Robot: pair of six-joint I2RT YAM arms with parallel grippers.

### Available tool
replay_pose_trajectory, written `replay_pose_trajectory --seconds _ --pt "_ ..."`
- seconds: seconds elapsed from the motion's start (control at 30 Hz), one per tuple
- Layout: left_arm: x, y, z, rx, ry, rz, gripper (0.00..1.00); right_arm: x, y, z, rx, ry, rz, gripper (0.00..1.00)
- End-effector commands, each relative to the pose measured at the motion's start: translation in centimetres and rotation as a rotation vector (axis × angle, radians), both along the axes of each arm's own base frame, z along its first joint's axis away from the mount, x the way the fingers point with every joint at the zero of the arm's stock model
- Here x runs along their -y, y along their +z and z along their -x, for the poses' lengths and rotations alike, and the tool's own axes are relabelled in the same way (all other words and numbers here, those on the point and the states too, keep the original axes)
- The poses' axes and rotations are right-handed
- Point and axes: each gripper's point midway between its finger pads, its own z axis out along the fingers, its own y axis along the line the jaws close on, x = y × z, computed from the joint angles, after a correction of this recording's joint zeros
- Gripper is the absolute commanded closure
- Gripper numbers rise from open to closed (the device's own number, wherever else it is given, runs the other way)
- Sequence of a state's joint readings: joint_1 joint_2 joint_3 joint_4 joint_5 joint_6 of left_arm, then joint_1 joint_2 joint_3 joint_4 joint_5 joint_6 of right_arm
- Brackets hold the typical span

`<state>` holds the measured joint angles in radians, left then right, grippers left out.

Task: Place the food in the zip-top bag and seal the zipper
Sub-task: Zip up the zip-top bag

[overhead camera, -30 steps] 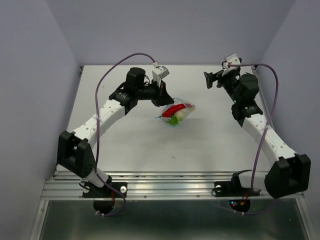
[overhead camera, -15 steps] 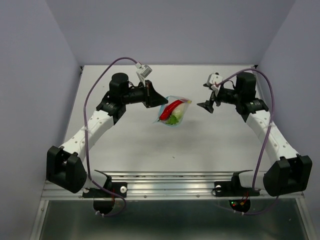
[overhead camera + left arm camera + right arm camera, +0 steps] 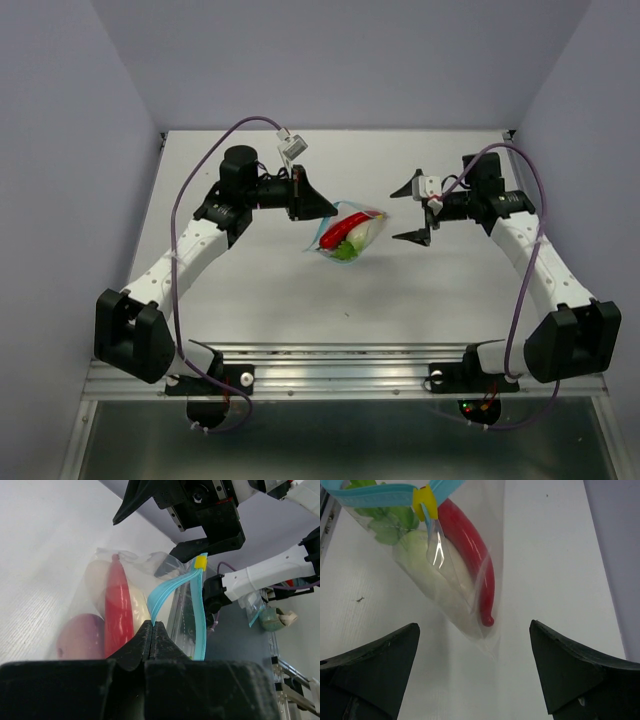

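The clear zip-top bag (image 3: pixel 352 232) hangs tilted at mid-table with all the food inside. In the left wrist view I see the red chili (image 3: pixel 117 605), the purplish ball (image 3: pixel 79 637) and the white vegetable (image 3: pixel 138 607) through the plastic. My left gripper (image 3: pixel 327 211) is shut on the light-blue zipper (image 3: pixel 172 586) around the middle of one side. A yellow slider (image 3: pixel 200 561) sits further along the strip. My right gripper (image 3: pixel 404 214) stands wide open just right of the bag, facing it. Its wrist view shows the chili (image 3: pixel 476 565), the white vegetable (image 3: pixel 437 577) and the slider (image 3: pixel 425 500).
The white table (image 3: pixel 250 290) is bordered by lavender walls at the left, back and right. A metal rail (image 3: pixel 340 360) runs along its near edge. Purple cables (image 3: pixel 190 200) loop over both arms.
The right arm has swung down and inward, and its open jaws now face the bag. The left arm drew back left a little, keeping its grip, and the bag shifted and tilted with it.
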<state>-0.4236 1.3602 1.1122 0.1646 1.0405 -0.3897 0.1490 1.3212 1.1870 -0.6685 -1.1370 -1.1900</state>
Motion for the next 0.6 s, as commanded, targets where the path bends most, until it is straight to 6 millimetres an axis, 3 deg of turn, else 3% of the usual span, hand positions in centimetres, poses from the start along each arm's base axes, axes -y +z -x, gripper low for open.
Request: replay_pose_trajectory --seconds 0.0,0.23,0.4,0.5,0.57 --pt "0.0 1.8 0.6 0.077 -0.046 0.033 1.0 -1.2 2.7 1.2 0.018 0.113 -0.117 0.05" --pt "0.0 1.8 0.7 0.081 -0.056 0.034 1.0 -2.1 4.0 1.7 -0.04 0.141 -0.16 0.13" --pt "0.2 1.9 0.9 0.083 -0.074 0.038 1.0 -3.6 3.2 2.0 -0.031 0.154 -0.149 0.14" --pt "0.4 2.2 1.2 0.088 -0.083 0.041 1.0 -4.5 3.4 0.5 -0.032 0.095 -0.155 0.15" --pt "0.3 2.4 1.3 0.094 -0.083 0.044 1.0 -4.6 3.8 -0.6 -0.04 0.049 -0.172 0.23"
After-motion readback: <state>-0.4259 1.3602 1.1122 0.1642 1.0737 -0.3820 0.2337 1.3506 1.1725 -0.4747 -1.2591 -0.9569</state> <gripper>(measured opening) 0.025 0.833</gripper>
